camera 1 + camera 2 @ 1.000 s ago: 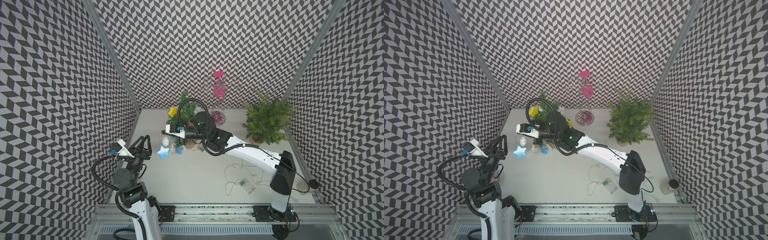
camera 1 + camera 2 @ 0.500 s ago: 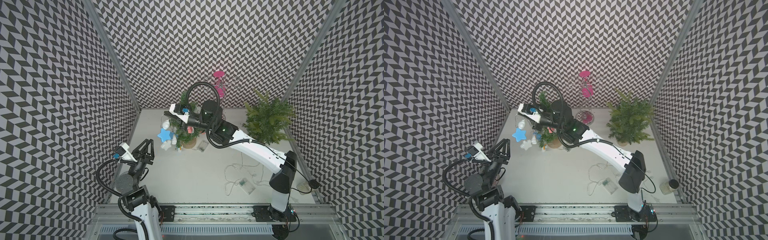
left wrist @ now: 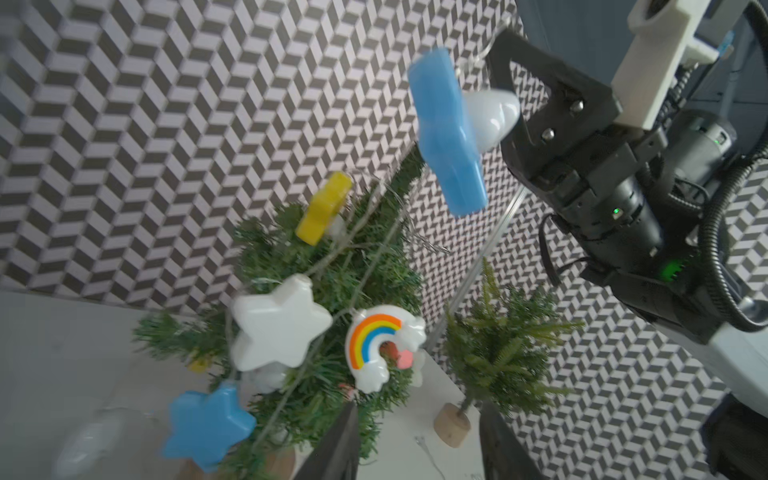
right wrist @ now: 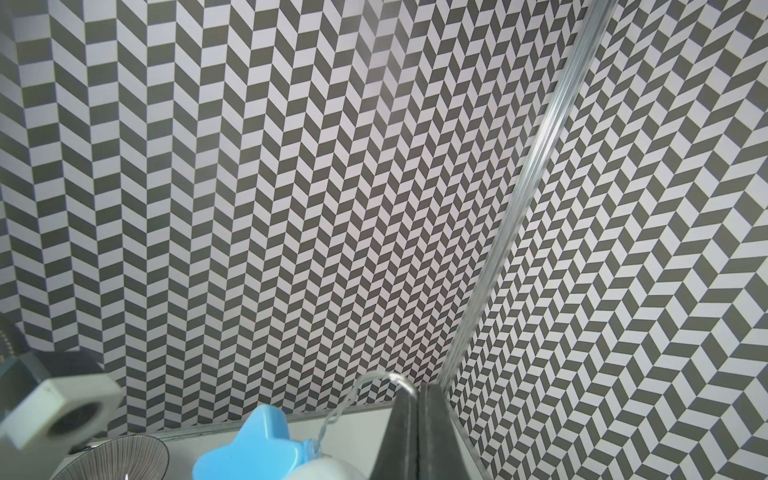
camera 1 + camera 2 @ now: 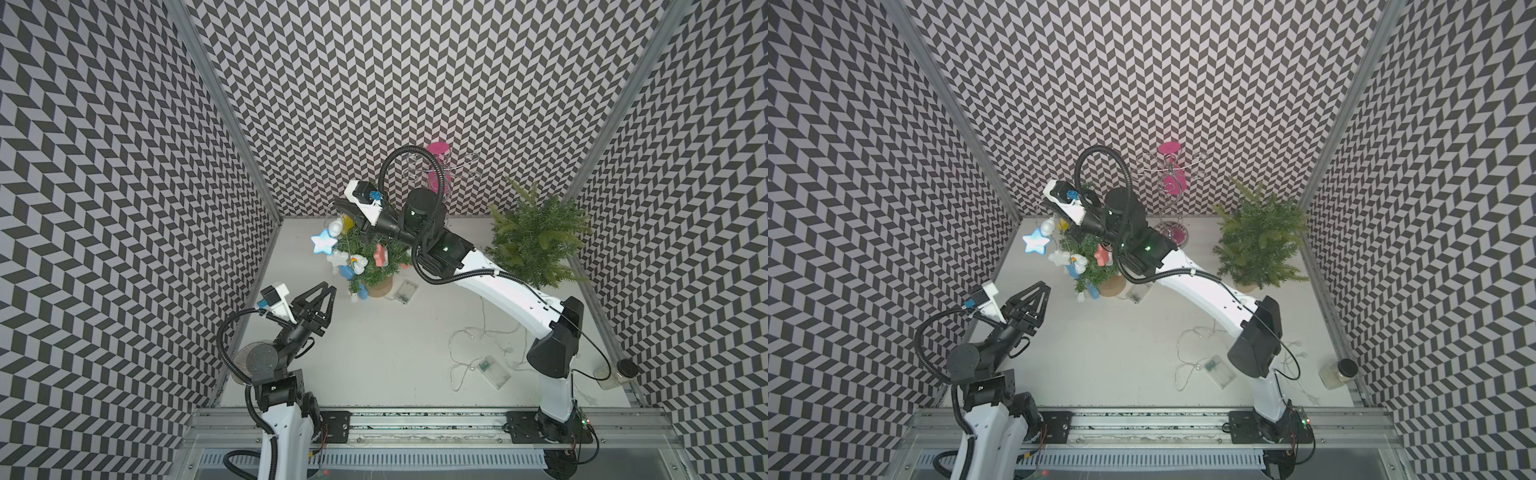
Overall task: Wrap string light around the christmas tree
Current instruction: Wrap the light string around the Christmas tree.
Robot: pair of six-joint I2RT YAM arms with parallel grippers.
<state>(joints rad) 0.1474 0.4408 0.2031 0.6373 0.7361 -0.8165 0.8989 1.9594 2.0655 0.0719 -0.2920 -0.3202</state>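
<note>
Your right gripper [image 4: 417, 390]: fingers [image 4: 401, 440] pressing together on string light [image 4: 249, 449] wire, dangling blue star high beside christmas tree [image 5: 370, 266] top. Rest of string draping around tree, standing near back of table [image 5: 374, 353]. Your left gripper [image 3: 417, 405]: fingers standing apart, gripping nothing, hovering near tree.

Right gripper [image 5: 337, 203] has lifted up and back, from low in front of the tree [image 5: 376, 266] to above its top. It has pulled the string light [image 5: 347, 232] up, so the blue star [image 5: 323, 243] hangs higher. Left gripper [image 5: 328, 286] has shifted toward the tree.
</note>
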